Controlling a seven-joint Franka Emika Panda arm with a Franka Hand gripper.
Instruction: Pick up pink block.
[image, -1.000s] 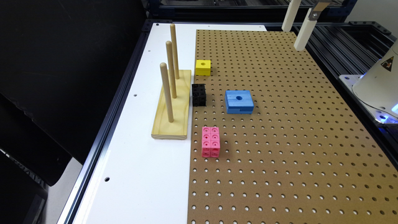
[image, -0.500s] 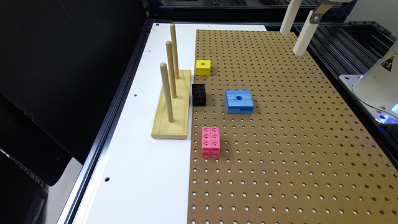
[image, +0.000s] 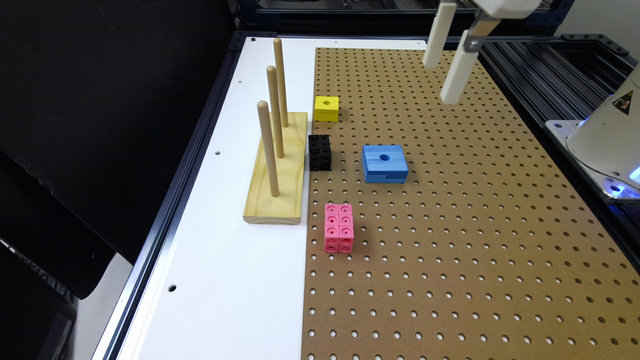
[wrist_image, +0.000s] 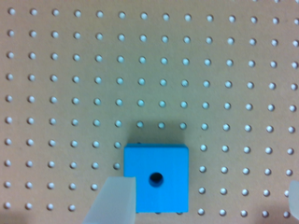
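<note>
The pink block (image: 339, 227) lies flat on the brown pegboard (image: 475, 225), close to the board's edge where the white table surface (image: 225, 280) begins. It is oblong, made of small joined cubes with round dimples, and nothing touches it. Just beside it, toward the exterior view's left, stands the near end of a wooden base (image: 280, 170) with three upright pegs.

The gripper (image: 445, 62) hangs high above the far part of the pegboard, well apart from the pink block. Its two white fingers (image: 457, 75) point down and there is a clear gap between them; they hold nothing. In the wrist view one finger (wrist_image: 114, 200) shows at one side and the other only as a pale strip at the opposite edge, so the jaws stand wide apart.

A blue block (image: 384, 163) with a round hole in its top sits on the pegboard between the gripper and the pink block. In the wrist view the blue block (wrist_image: 156, 177) lies below the camera, partly covered by the one finger. A black block (image: 320, 152) of joined cubes stands next to the wooden base, and a yellow block (image: 326, 108) with a hole lies farther back, near the far end of the base.
</note>
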